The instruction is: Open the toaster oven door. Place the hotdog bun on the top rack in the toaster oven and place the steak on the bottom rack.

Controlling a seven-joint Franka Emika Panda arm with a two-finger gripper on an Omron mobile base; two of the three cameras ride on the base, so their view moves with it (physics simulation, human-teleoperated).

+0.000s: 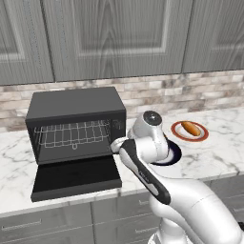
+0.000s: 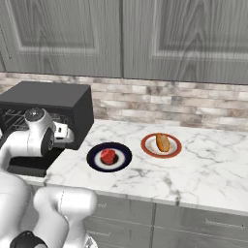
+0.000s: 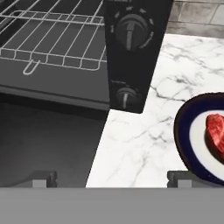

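Beside the spread-fingered hand (image 3: 111, 179), to its right, lies the steak (image 3: 216, 132).

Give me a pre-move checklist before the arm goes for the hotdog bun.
1. Toaster oven door folded down flat: ok.
2. Top rack bare and reachable: ok.
3. Bottom rack, the one with the front loop, bare: ok.
4. Hotdog bun lying on its red-rimmed plate, nothing over it: ok.
5. Steak on the dark-rimmed plate: ok.
6. Gripper open and holding nothing: ok.
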